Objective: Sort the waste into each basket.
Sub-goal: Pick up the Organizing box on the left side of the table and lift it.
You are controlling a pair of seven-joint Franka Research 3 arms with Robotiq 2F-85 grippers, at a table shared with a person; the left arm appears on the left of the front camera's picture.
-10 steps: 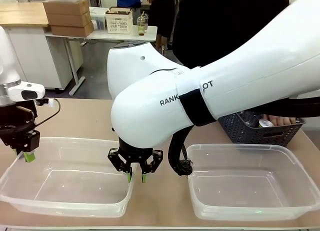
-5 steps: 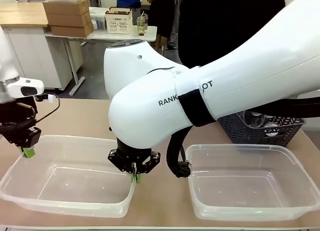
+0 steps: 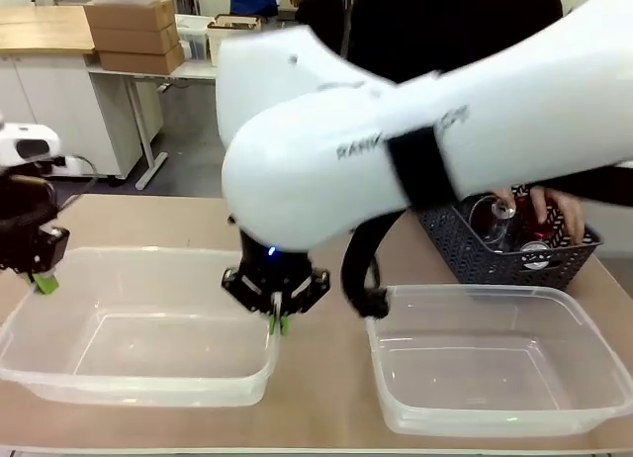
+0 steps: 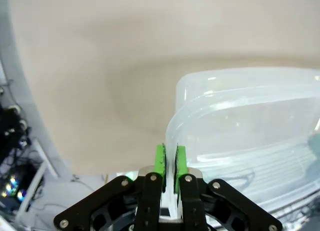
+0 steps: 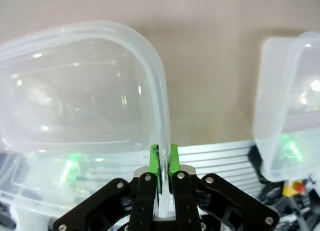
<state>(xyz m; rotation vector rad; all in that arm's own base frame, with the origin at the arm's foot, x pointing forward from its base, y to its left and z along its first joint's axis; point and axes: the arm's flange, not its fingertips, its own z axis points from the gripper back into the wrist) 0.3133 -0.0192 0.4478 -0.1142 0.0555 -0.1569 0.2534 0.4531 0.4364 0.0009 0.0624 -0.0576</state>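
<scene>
Front view: the big right arm [image 3: 445,131] reaches across the middle. Its right claw [image 3: 278,323] pinches the left tub [image 3: 138,383] by one rim, and the left claw [image 3: 42,281] pinches the opposite rim. Beside the right claw sits the right tub [image 3: 495,417]. Beyond it a hand [image 3: 554,208] reaches into a grey basket [image 3: 475,264] holding a bottle [image 3: 493,218]. The wrist views show the green pads [image 5: 154,161] clamped on thin plastic, with bare table [image 4: 100,66] ahead.
</scene>
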